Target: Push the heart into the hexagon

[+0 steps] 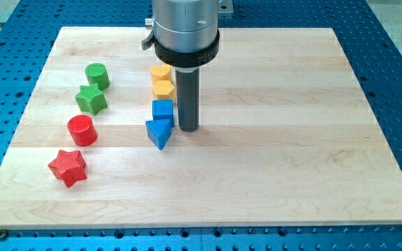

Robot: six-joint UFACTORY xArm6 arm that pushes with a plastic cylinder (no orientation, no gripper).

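Camera view — blue cube just left of my tip (189, 128).

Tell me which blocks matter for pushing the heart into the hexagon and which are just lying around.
Job: yellow heart, yellow hexagon, my tip at the view's right of the blue blocks.
Lying about: blue cube, blue triangle, green cylinder, green star, red cylinder, red star.

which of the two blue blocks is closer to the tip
The blue cube, the upper one; my tip sits just to its right, while the blue triangular block lies lower left.
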